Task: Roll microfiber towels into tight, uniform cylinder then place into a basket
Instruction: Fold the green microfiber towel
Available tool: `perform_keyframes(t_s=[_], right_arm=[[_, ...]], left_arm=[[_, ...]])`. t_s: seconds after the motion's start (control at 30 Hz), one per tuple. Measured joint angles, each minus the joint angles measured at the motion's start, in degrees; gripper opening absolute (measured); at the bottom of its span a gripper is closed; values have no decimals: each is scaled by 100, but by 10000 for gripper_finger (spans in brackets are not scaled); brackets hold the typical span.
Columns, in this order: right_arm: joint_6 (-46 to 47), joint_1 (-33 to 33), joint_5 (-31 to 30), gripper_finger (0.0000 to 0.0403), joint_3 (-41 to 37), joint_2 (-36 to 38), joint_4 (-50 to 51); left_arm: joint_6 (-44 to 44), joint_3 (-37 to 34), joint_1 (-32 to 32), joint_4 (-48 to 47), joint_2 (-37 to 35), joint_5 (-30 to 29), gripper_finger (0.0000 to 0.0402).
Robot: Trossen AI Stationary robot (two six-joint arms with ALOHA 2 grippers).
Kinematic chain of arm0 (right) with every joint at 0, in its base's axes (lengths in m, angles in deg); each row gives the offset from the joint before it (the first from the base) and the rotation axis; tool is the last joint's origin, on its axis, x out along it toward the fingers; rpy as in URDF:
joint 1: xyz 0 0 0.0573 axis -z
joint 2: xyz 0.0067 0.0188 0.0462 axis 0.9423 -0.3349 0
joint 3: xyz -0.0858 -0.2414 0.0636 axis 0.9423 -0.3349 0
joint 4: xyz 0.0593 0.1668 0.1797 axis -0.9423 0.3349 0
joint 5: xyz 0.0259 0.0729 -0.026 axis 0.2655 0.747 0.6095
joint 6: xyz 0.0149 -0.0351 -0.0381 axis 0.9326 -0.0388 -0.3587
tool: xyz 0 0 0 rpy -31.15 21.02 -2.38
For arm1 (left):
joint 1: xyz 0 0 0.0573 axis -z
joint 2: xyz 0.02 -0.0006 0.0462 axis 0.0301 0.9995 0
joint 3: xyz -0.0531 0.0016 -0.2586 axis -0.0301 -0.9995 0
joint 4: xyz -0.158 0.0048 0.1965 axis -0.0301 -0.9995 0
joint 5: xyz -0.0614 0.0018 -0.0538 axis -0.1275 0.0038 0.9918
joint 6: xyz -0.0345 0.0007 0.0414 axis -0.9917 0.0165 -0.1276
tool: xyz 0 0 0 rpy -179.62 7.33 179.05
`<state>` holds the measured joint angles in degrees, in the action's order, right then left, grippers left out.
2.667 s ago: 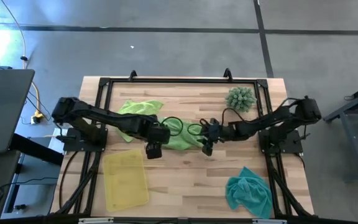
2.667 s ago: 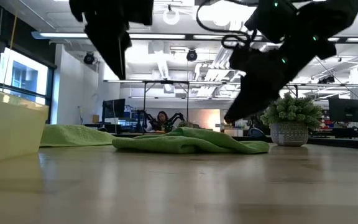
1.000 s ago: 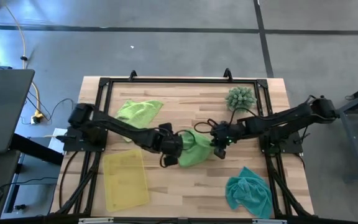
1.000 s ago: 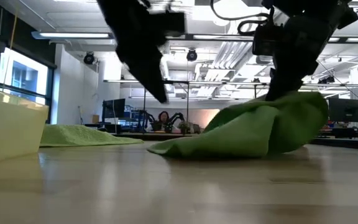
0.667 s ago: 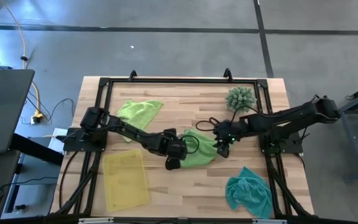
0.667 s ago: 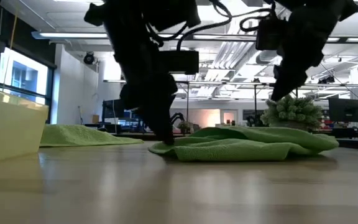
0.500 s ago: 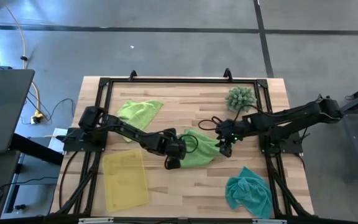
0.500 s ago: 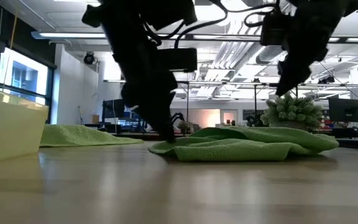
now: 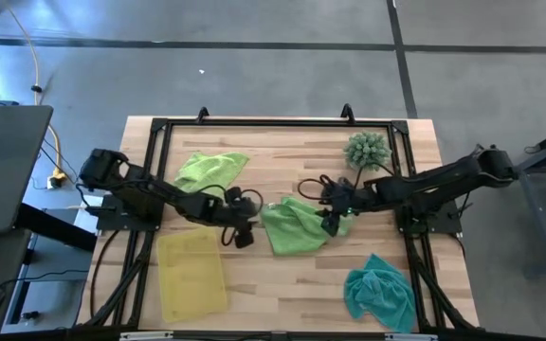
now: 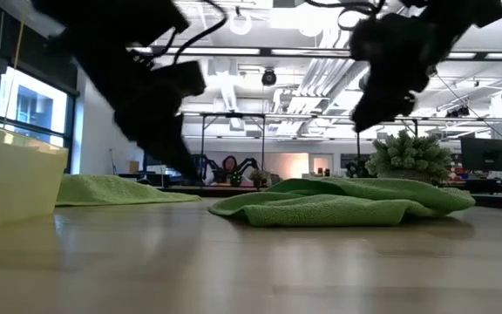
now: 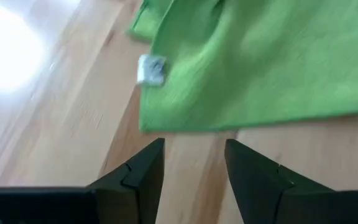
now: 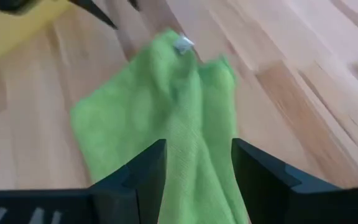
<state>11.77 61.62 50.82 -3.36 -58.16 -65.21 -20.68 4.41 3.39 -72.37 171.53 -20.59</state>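
Three microfiber towels are counted from above: a lime green towel (image 9: 297, 225) crumpled mid-desk, a second lime towel (image 9: 211, 170) spread toward the far left, and a teal towel (image 9: 380, 291) bunched at the near right corner. One basket (image 9: 192, 275), translucent yellow with nothing seen inside it, is seen near the desk's (image 9: 282, 270) front left; one spiky green plant (image 9: 367, 150) is placed at the far right.

The left gripper (image 9: 245, 230) is seen just beside the middle towel's left edge, apart from it; in the left wrist view its fingers (image 11: 143, 174) are parted over bare wood, nothing between them. The right gripper (image 9: 331, 221) is poised over the towel's right edge, and in the right wrist view its fingers (image 12: 146, 171) are partly open above the cloth, nothing clamped.

Only in the wrist views is a small white tag (image 11: 151, 69) picked out at the towel's hem; no writing on it can be read. Only in the low view are the towel's low, folded hump (image 10: 347, 202) and the plant's pale pot (image 10: 405, 187) revealed, with the room beyond. The teal towel is caught by the high view alone.
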Motion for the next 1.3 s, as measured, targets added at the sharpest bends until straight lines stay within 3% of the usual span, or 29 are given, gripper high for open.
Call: perform_keyframes(t_s=[0.17, 0.33, 0.5, 0.83, 1.3], right_arm=[[-473, -109, 342, 171, -8, -422, -475], [-795, -318, 440, 171, 0, -1013, -952], [-761, -502, 438, 171, 6, -1481, -1244], [-815, -597, 337, 171, 1, -1495, -1131], [-1293, -599, 337, 171, 1, -1495, -1022]], left_arm=[[20, -487, -97, 1955, 500, 361, 156], [395, -488, -46, 3146, 1086, 388, 156], [513, -341, -17, 3277, 1408, 430, 156], [175, -123, 28, 3376, 1952, 344, 156], [166, -107, 219, 3403, 2007, 90, 156]])
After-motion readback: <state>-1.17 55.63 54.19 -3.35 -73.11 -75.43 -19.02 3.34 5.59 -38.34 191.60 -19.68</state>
